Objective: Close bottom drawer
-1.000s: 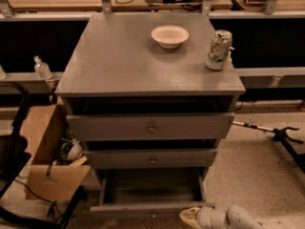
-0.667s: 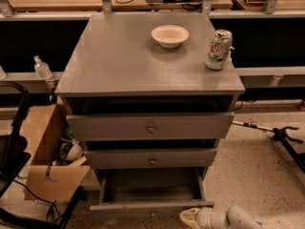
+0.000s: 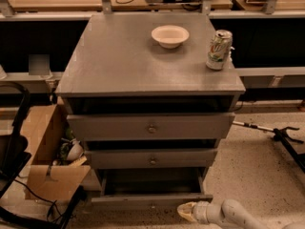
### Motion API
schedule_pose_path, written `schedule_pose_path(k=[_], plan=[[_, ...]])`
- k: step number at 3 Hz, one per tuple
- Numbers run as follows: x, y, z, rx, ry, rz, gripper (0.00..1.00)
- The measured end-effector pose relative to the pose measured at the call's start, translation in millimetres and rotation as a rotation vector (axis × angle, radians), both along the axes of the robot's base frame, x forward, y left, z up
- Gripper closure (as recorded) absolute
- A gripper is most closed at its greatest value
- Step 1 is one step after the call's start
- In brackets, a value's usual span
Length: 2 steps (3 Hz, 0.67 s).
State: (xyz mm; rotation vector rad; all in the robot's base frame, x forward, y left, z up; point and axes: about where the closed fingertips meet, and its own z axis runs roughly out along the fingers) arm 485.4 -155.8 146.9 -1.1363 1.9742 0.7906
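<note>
The grey wooden cabinet [image 3: 150, 61] has three drawers. The bottom drawer [image 3: 151, 200] is pulled out, its grey inside showing, its plain front low in the view with a small knob at the middle. The two drawers above stand slightly out too. My gripper [image 3: 186, 211] sits at the bottom right, just in front of the right end of the bottom drawer's front, on the end of the white arm [image 3: 233, 214].
A white bowl [image 3: 170, 35] and a green-and-white can [image 3: 218, 49] stand on the cabinet top. An open cardboard box [image 3: 47, 156] with clutter stands left of the cabinet, with black cables and a chair part. A black stand [image 3: 281, 135] lies on the floor at right.
</note>
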Motion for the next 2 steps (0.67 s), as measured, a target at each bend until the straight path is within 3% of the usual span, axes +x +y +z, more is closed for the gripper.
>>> schedule_pose_path(k=[1, 2], plan=[[35.4, 13.1, -12.3, -0.005, 0.026, -0.009, 1.0], [32.7, 12.5, -12.3, -0.005, 0.026, -0.009, 1.0]])
